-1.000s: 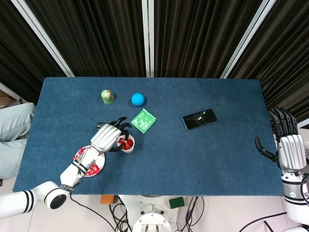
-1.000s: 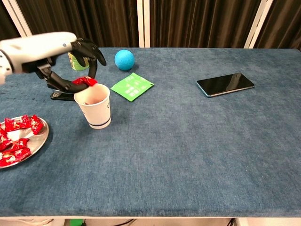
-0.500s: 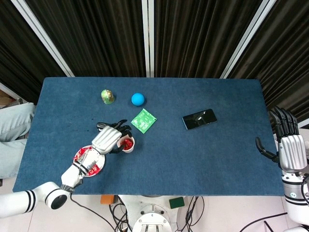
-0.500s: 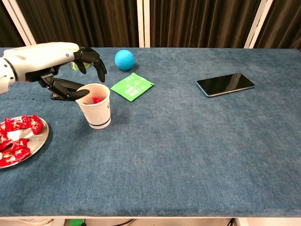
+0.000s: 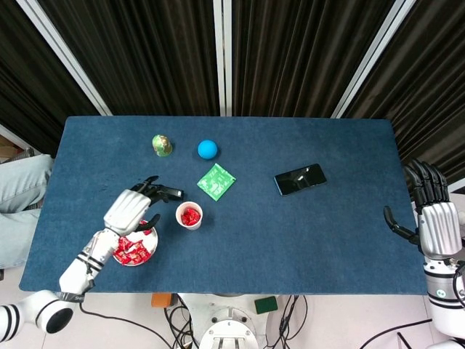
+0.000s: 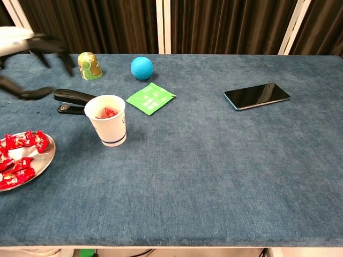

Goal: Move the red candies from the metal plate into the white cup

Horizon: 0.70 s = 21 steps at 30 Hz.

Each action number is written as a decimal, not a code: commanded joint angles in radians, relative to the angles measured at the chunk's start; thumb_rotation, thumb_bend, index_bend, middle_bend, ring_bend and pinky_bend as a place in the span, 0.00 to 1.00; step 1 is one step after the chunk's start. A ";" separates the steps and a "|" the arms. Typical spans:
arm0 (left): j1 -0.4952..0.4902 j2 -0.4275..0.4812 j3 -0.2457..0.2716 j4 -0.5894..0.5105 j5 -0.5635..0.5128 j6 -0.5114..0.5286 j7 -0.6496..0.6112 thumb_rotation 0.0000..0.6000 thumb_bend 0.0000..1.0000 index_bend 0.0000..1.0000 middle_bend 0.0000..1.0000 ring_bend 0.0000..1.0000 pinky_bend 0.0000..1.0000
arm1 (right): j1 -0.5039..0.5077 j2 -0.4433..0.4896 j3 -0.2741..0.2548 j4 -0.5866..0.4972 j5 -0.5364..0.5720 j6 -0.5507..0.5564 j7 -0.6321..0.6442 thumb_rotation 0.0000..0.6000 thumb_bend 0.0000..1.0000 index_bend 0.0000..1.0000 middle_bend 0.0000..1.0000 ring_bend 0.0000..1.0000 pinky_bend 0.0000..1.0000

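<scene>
Left hand [image 5: 129,209] hovers above the round metal plate [image 5: 149,249], just left of the white paper cup [image 5: 189,215]; fingers [image 5: 161,193] spread apart, nothing held. In chest view it is motion-blurred at the upper left. Right hand [image 5: 434,227] upright off the right edge of the blue cloth-covered counter [image 5: 305,233], fingers apart, empty.

Relative to the cup: one plate of red wrapped candies [image 6: 19,155] to its left, exact count unclear; red candy [image 6: 109,113] inside it. One black stapler [image 6: 72,99] behind-left, one green square packet [image 5: 216,181] behind-right, one blue ball [image 5: 208,149], one green-yellow egg-shaped figure [image 5: 161,145], and one black smartphone [image 5: 299,179] far right.
</scene>
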<state>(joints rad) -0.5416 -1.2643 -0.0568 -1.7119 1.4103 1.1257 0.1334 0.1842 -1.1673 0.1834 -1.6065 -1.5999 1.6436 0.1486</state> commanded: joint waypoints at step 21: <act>0.131 -0.076 0.081 0.186 -0.066 0.002 -0.047 1.00 0.35 0.39 0.24 0.07 0.27 | -0.001 0.011 -0.004 -0.019 -0.006 -0.002 -0.021 1.00 0.37 0.00 0.00 0.00 0.00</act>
<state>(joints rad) -0.4132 -1.3290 0.0264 -1.5376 1.3421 1.1281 0.0911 0.1836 -1.1564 0.1791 -1.6255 -1.6063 1.6418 0.1274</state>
